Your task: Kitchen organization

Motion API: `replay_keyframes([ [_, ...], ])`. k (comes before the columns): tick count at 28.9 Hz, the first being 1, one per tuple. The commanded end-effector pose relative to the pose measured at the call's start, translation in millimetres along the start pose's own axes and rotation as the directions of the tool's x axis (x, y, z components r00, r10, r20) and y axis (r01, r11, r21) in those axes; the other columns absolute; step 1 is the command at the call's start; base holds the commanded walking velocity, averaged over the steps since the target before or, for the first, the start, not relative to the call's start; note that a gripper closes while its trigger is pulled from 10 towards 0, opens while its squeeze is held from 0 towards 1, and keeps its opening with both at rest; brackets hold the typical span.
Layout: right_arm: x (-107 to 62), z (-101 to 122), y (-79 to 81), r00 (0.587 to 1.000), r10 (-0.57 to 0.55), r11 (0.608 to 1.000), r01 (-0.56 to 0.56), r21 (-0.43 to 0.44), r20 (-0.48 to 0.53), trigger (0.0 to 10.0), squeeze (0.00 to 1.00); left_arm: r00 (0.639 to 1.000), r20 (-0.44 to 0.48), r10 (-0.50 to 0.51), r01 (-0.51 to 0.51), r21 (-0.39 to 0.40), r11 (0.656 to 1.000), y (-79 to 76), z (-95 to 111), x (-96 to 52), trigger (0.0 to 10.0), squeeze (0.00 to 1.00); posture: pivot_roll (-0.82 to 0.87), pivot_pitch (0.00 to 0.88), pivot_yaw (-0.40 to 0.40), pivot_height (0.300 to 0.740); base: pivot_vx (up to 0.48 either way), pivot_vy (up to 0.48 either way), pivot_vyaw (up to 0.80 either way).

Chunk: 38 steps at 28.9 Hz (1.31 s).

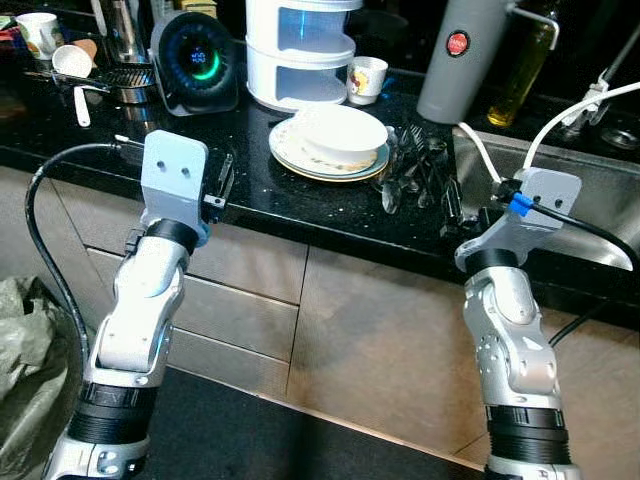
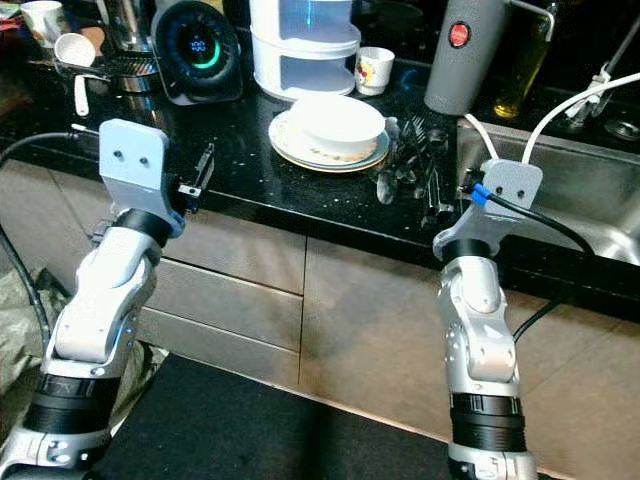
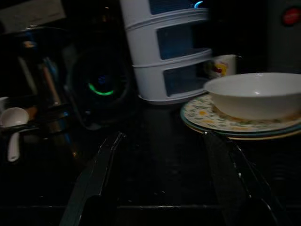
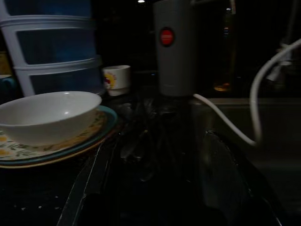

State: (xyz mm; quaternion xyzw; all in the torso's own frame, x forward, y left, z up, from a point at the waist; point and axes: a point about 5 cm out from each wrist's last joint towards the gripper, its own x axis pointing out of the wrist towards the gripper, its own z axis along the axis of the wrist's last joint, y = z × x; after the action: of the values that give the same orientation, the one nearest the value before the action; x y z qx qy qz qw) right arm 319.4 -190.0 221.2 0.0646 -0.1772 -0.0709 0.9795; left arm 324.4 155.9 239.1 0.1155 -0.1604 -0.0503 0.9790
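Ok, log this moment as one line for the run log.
left claw open, at counter edge | right claw open, facing cutlery pile | white bowl on stacked plates | nothing held

No word, brand or number can be read anywhere. The tall grey canister (image 1: pixel 462 55) at the back of the desk (image 1: pixel 250 190) carries a small round red badge (image 1: pixel 457 43) with pale marks on it, too small and blurred to make out. The small white cup (image 1: pixel 367 79) beside it bears a red and yellow print, not legible. The round black device (image 1: pixel 195 60) shows a glowing green arc, with small blue digits above it, not legible.
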Motion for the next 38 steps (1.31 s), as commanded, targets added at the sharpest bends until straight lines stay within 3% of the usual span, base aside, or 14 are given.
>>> replay_keyframes([
  [1, -1.8, -4.4, -11.4, 0.998, -0.045, 0.999, 0.045, 0.004, -0.031, 10.0, 0.0, 1.0, -0.02, -0.021, 0.021, -0.006, 1.0, -6.4, -3.1, 2.1, 10.0, 0.0, 0.05, 0.038, -0.057, 0.74, 0.0, 0.0, -0.8],
  [7, -2.3, -5.3, -12.0, 0.998, -0.049, 0.999, 0.05, 0.008, -0.038, 10.0, 0.0, 0.999, -0.021, -0.028, 0.028, -0.006, 1.0, -7.1, -3.2, 2.1, 10.0, 0.0, 0.05, 0.04, -0.056, 0.74, 0.0, 0.0, -0.8],
  [10, -1.9, -5.6, -12.9, 0.998, -0.051, 0.998, 0.05, -0.025, -0.041, 10.0, 0.0, 0.999, -0.032, -0.038, 0.038, -0.001, 0.999, -9.0, -3.9, 2.3, 10.0, 0.0, 0.05, 0.04, -0.055, 0.74, 0.0, 0.0, 0.0],
  [19, -2.1, -5.2, -7.6, 0.999, -0.022, 1.0, 0.021, -0.004, -0.041, 10.0, 0.0, 0.995, -0.095, -0.034, 0.036, 0.013, 0.999, -9.1, -11.0, 4.1, 10.0, 0.0, 0.05, 0.037, -0.053, 0.74, 0.054, 0.0, 0.0],
  [38, -4.1, -3.9, -4.2, 0.999, 0.007, 1.0, -0.007, 0.001, -0.033, 10.0, 0.0, 0.996, -0.074, -0.052, 0.054, 0.022, 0.998, -10.9, -9.5, 4.6, 10.0, 0.0, 0.04, 0.038, -0.053, 0.74, 0.469, 0.0, 0.0],
])
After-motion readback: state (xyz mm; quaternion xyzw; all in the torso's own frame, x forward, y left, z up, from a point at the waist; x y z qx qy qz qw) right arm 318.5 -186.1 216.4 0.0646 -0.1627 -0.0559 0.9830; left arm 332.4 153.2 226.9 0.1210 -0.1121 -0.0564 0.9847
